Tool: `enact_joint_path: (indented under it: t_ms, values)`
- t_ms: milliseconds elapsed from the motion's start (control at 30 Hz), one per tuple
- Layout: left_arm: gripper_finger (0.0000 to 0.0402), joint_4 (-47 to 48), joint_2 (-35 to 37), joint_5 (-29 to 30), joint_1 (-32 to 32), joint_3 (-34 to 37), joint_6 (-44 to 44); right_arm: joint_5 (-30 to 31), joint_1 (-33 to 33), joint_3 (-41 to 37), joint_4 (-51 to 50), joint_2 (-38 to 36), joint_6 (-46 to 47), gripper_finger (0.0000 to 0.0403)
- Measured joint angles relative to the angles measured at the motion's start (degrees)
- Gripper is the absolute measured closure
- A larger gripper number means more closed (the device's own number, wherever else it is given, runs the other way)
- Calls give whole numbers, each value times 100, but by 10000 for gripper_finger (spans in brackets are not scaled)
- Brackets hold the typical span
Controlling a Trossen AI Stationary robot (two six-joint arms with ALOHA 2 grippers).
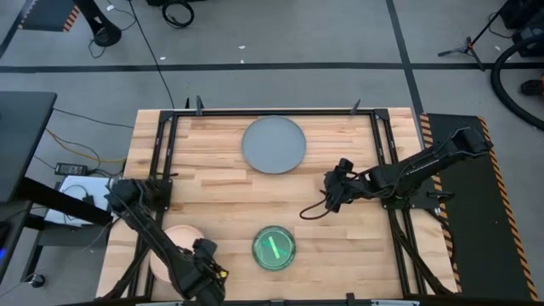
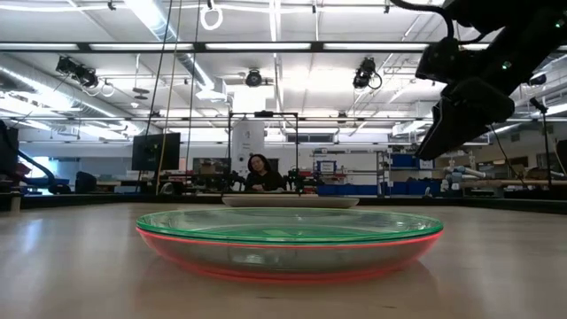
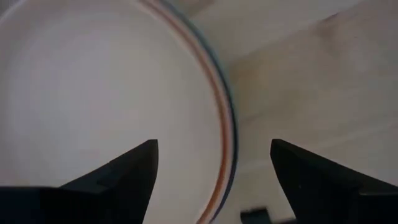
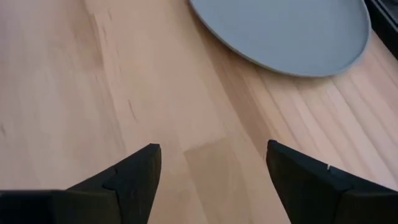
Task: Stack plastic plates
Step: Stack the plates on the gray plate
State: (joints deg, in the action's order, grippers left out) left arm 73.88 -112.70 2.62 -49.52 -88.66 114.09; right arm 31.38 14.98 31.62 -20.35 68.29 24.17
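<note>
A peach plate (image 1: 172,240) lies at the table's near left corner; in the left wrist view the peach plate (image 3: 93,93) shows thin reddish and blue rims under its edge. My left gripper (image 1: 197,257) (image 3: 212,146) is open over its right rim, one finger above the plate and one above the wood. A translucent green plate (image 1: 274,247) (image 2: 288,226) lies in a red one (image 2: 283,261) near the front middle. A large grey plate (image 1: 274,144) (image 4: 286,31) (image 2: 290,201) lies flat at the far middle. My right gripper (image 1: 333,192) (image 4: 212,149) (image 2: 465,106) hangs open above bare wood, right of centre.
A dark metal frame (image 1: 374,136) runs round the tabletop's far and side edges. Bare wood (image 1: 212,191) lies between the three plate groups. A cable (image 1: 313,212) loops below my right gripper. A person (image 2: 260,173) sits in the room beyond the far edge.
</note>
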Motion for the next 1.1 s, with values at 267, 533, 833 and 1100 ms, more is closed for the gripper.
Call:
enact_joint_path:
  t_ms: [267, 533, 833, 1100]
  values:
    - [89, -84, -689, -140, 256, 4, -655, -298, -21, 0, 143, 0, -80, 107]
    - [119, 184, -923, -373, 430, 2, -1021, -300, -21, 0, 138, 0, -77, 107]
    - [225, 208, -923, -353, 449, -9, -647, -415, -21, 0, 125, 0, -25, 108]
    - [284, 71, -930, 720, 601, 7, -1129, -802, 243, 0, 118, 0, -128, 111]
